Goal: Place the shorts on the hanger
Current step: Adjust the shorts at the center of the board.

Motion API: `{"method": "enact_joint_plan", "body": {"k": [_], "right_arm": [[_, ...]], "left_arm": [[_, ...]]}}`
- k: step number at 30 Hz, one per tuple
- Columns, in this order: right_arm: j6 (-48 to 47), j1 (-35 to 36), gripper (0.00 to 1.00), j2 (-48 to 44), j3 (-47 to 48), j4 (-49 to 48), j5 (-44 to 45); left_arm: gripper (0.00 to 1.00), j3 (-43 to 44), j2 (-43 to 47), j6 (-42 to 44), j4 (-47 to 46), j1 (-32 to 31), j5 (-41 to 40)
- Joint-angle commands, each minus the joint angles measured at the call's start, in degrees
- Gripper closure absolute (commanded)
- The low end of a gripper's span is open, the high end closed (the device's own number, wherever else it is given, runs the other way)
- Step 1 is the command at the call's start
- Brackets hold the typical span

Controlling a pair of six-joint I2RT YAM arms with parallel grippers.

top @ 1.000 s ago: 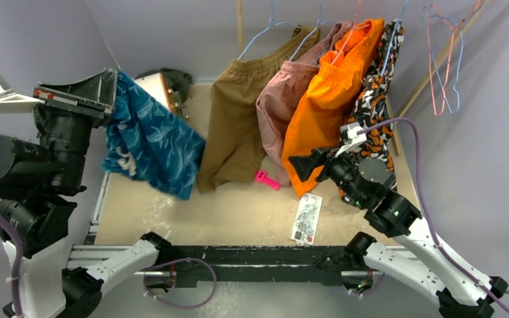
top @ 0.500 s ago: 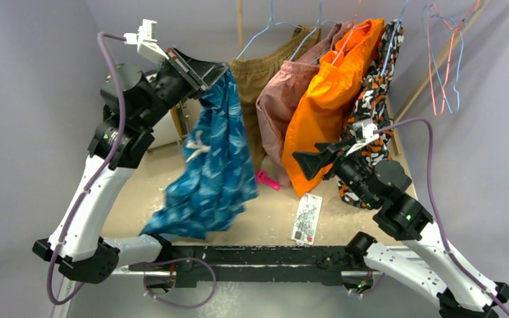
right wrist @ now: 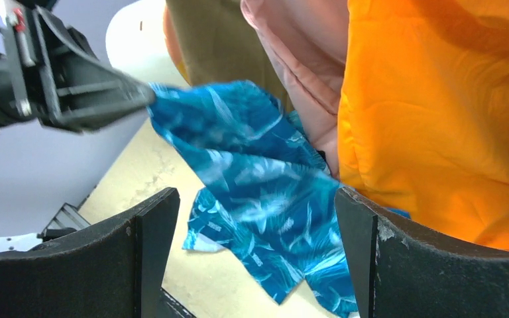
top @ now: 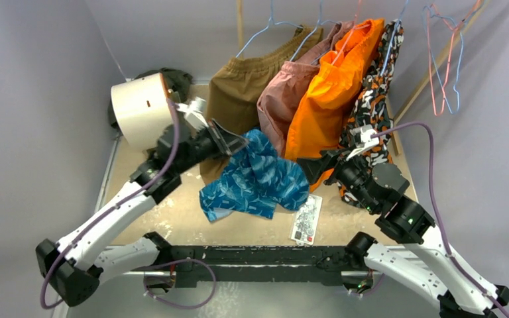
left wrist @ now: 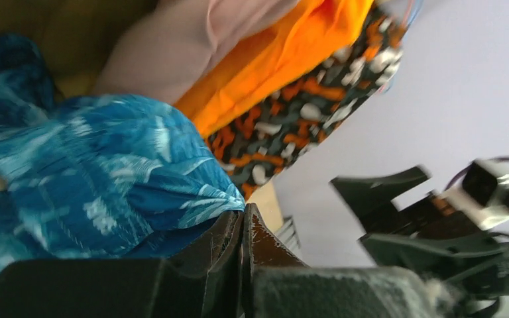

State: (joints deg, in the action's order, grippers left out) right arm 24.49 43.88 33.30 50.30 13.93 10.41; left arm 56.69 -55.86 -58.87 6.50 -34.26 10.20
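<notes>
Swung down from up high, the left arm [top: 116,212] dumped the shorts [top: 258,184] in a heap on the table [top: 166,222], below the hanging clothes [top: 325,99]. The left gripper [top: 238,142] stayed pinched on their top edge; the right gripper [top: 303,169] sat spread wide beside them.

Top view, counts by kind. Arms numbered 2: left arm [top: 119,212] and right arm [top: 404,265]. Grippers numbered 2: left gripper [top: 238,142] and right gripper [top: 303,169]. Shorts numbered 5, 1 of each: blue shorts [top: 258,182], brown shorts [top: 238,93], pink shorts [top: 282,99], orange shorts [top: 331,99], print shorts [top: 371,112]; 4 of these 5 hung in a row. Bare hangers at far right numbered 2: 1 pink-red hanger [top: 432,73] and 1 light blue hanger [top: 462,63]. The wires above the hung shorts overlapped too much to count. Wooden rods numbered 2 [top: 239,20] [top: 416,91]. There was 1 white drum [top: 139,109], 1 dark cloth [top: 175,78] and 1 printed card [top: 306,218].
</notes>
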Motion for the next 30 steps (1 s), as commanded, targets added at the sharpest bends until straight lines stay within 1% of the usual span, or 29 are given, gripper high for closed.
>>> {"method": "enact_joint_plan", "body": {"k": [1,4,7,11,15,17,18,19,21,22,23,26,30], "right_arm": [[-0.76,0.24,0.11,-0.13,1.32,1.36,3.64],[-0.69,0.24,0.11,-1.37,0.83,2.27,5.33],[-0.29,0.24,0.11,-2.77,0.52,3.57,7.3],[0.58,0.24,0.11,-4.91,1.0,6.08,9.91],[1.1,0.24,0.11,-6.99,0.77,7.21,11.3],[1.54,0.24,0.11,-7.51,0.45,7.49,11.28],[1.65,0.24,0.11,-7.56,0.33,7.55,11.09],[1.76,0.24,0.11,-7.49,0.32,7.78,10.85],[1.86,0.24,0.11,-7.17,0.48,8.35,10.64],[1.82,0.24,0.11,-7.09,0.57,8.61,10.64],[1.67,0.24,0.11,-7.03,0.65,8.78,10.73],[1.29,0.24,0.11,-6.86,0.72,8.7,10.94],[1.17,0.24,0.11,-5.69,-0.03,7.21,10.05]], "left_arm": [[1.0,-0.74,-2.48,4.63,-6.04,-9.35,-4.17],[1.0,0.99,-6.38,8.86,-4.2,-14.41,-6.24],[1.0,1.43,-9.48,11.9,-4.79,-18.11,-7.08],[1.0,0.77,-14.77,13.21,-8.1,-22.78,-8.08],[1.0,1.57,-23.07,13.93,-10.74,-28.28,-7.52],[0.92,3.01,-27.19,14.47,-9.13,-30.84,-8.85],[0.84,3.84,-28.53,15.01,-7.67,-31.93,-10.3],[0.73,4.24,-29.11,15.93,-6.54,-32.67,-11.9],[0.54,3.51,-28.04,16.74,-5.49,-33.39,-14.68],[0.45,2.77,-26.64,17.09,-5.23,-33.41,-16.09],[0.4,1.79,-25.01,17.66,-4.67,-33.41,-18.13],[0.3,0.38,-19.1,20.02,0.12,-33.33,-24.52],[0.26,0.75,-13.58,23.22,9.19,-32.72,-32.08]]}}
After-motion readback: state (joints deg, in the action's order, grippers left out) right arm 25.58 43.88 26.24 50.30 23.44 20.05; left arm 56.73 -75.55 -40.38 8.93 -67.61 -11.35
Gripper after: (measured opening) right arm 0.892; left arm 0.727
